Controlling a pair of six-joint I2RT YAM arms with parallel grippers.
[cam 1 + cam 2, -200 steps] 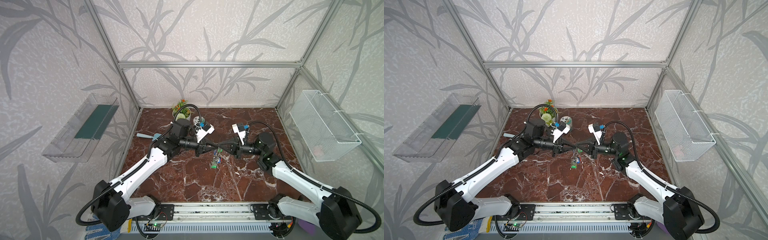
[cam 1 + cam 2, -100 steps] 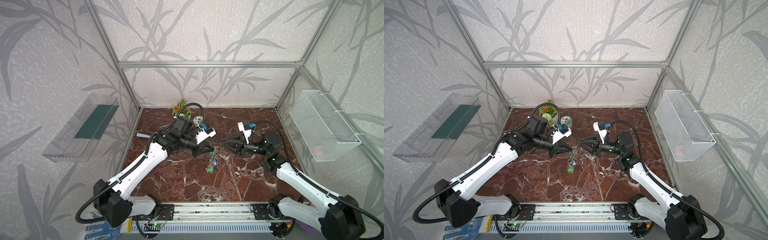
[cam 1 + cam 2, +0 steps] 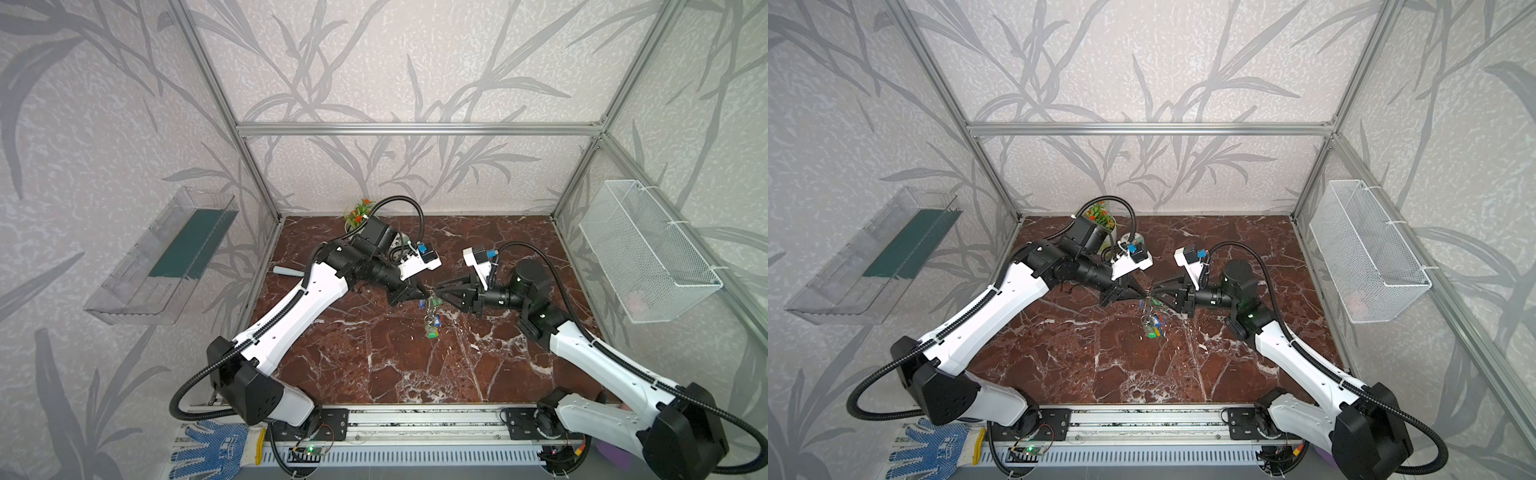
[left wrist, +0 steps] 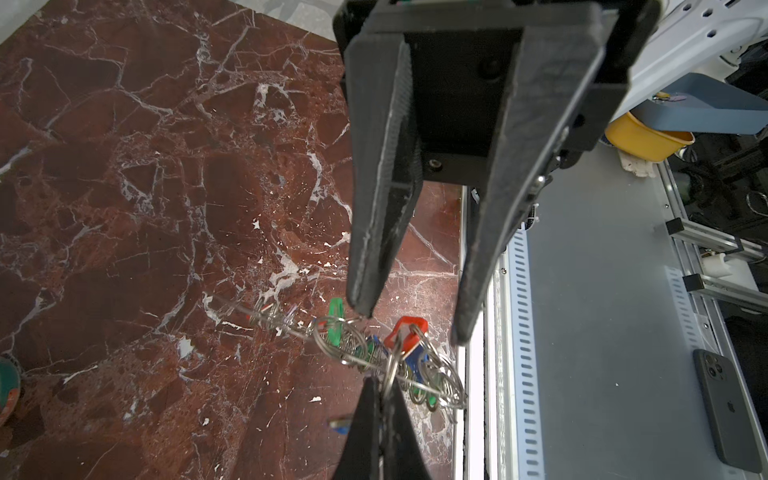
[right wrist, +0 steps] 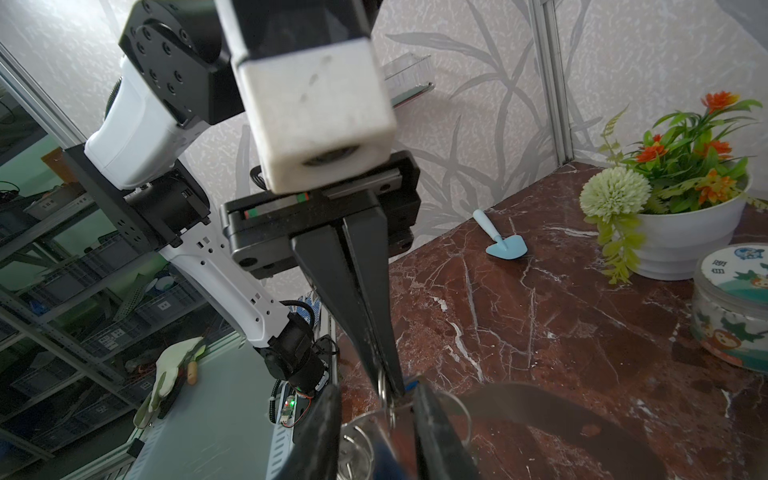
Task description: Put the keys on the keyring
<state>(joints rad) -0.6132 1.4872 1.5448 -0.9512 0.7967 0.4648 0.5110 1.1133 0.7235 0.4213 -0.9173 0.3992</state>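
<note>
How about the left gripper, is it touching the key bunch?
Touching. The left wrist view shows the left gripper shut on a metal ring of the key bunch.

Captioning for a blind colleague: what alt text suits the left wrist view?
The shut left gripper pinches a metal split ring among green, red and blue plastic key tags over red-brown marble; the open right gripper faces it.

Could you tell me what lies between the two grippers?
The cluster of coloured plastic key tags on metal split rings, clearest in the left wrist view.
</note>
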